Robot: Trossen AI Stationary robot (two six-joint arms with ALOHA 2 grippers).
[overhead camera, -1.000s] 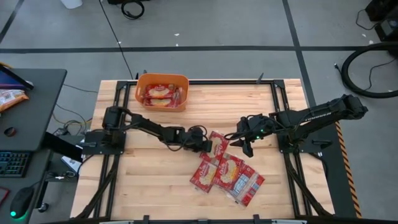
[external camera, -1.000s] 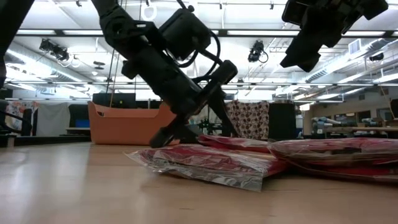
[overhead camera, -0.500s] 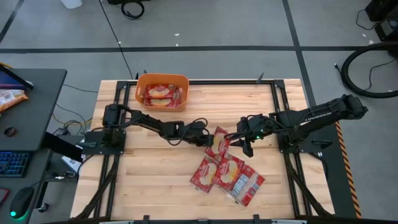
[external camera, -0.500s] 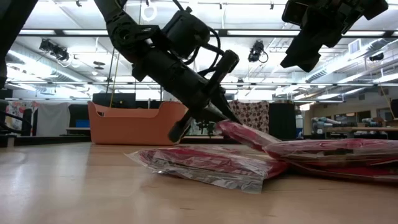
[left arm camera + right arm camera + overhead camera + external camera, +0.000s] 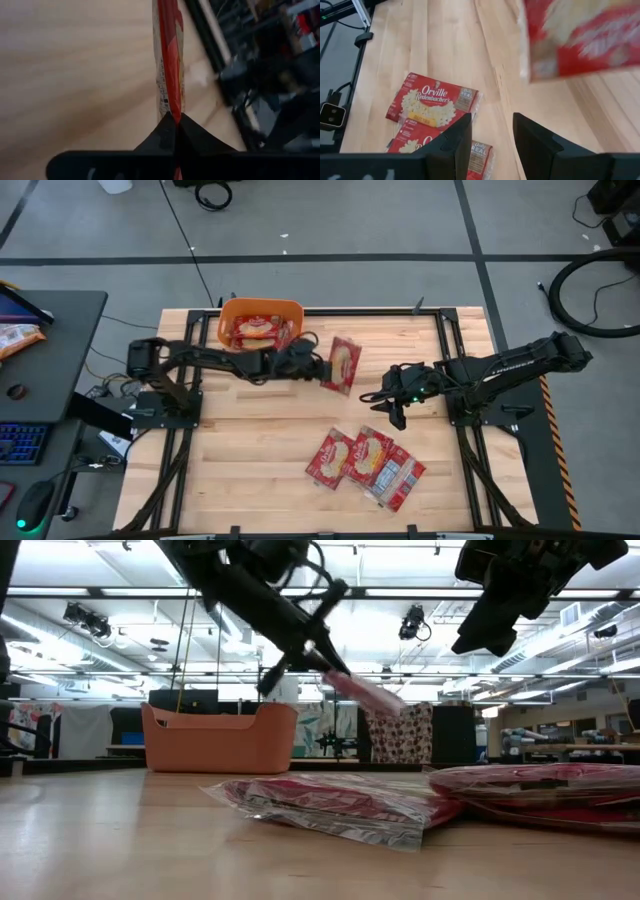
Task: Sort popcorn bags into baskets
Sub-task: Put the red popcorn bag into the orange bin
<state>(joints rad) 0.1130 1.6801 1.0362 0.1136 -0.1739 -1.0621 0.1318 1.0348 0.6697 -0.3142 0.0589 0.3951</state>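
Seen from above, a wooden table [image 5: 250, 460] carries an orange basket [image 5: 261, 327] at its far edge, already holding a few red popcorn bags. Just beside the basket, the left pincer [image 5: 322, 370] is pressed together on the edge of one popcorn bag [image 5: 342, 364], holding it in the air clear of the table. The bag hangs flat and fairly straight from that single pinch, so it looks light and moderately stiff, though its glossy plastic wrap is probably slippery. A firm grip on a sealed edge, as here, seems the safest hold.

Well away from the basket, toward the table's near side, three more popcorn bags [image 5: 364, 462] lie in an overlapping cluster, two face up and the rightmost back side up. Their flatness against the wood may make them awkward to lift unless taken by an overhanging edge.

The right pincer [image 5: 394, 411] hovers between the basket and that cluster, its fingers spread and empty.
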